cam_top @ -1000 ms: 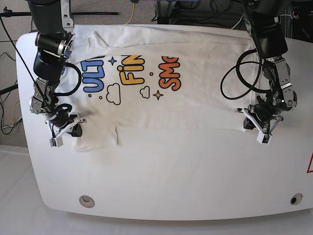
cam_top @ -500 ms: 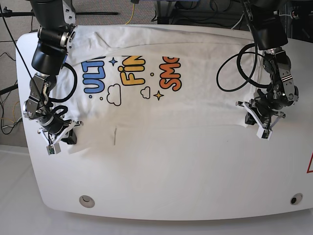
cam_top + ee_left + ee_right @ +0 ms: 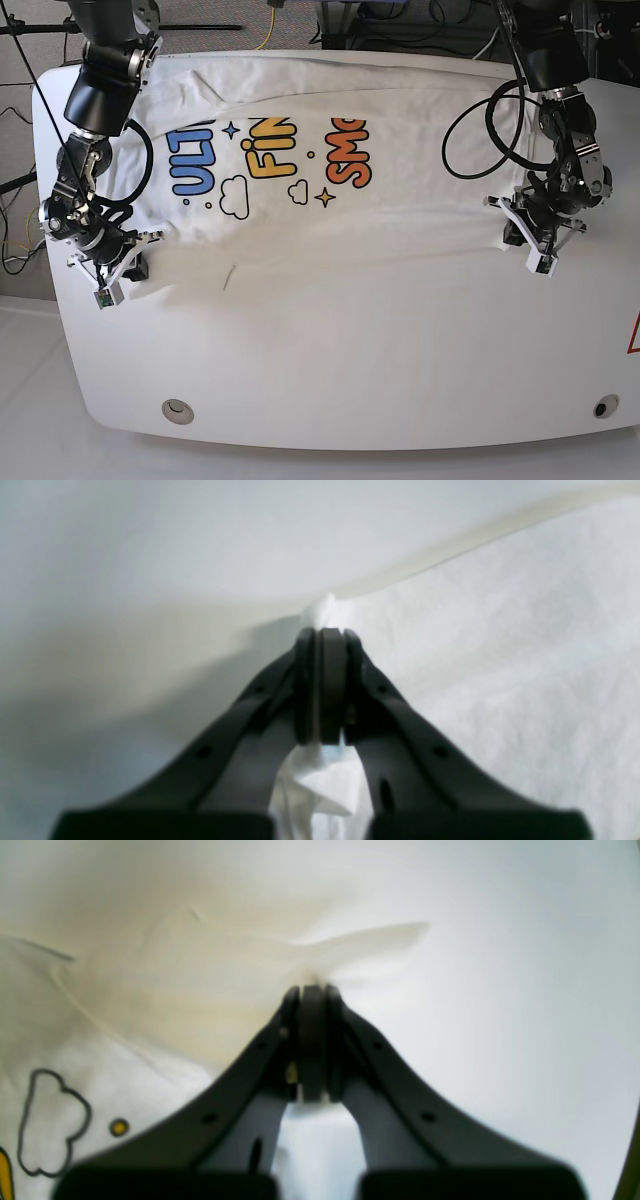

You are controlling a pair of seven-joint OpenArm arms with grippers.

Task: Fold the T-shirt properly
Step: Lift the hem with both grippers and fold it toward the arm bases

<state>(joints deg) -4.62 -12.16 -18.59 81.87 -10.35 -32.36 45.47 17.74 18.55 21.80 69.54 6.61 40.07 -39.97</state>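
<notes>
**Both grippers pinch the shirt's near edge on a white table**

Left wrist view: the left gripper (image 3: 322, 630) has its dark fingers (image 3: 334, 680) pressed together on a small bunch of white cloth from the T-shirt (image 3: 500, 655). A tuft pokes out beyond the tips, and more cloth hangs crumpled between the finger bases. The shirt fills the right side; the smooth white table (image 3: 150, 555) fills the left and top.

Right wrist view: the right gripper (image 3: 312, 990) is likewise clamped on the shirt's edge, with a flat flap of cloth sticking out past the tips. A cloud outline and a yellow dot of the print show at lower left. Bare table lies to the right.

Base view: the T-shirt (image 3: 330, 210) lies spread across the far half of the rounded white table (image 3: 350, 370), its print facing up. The right gripper (image 3: 125, 262) holds its near edge at this view's left, the left gripper (image 3: 515, 232) at this view's right. Behind the table are cables (image 3: 270, 20) and dark equipment; the floor (image 3: 20, 330) is pale.
</notes>
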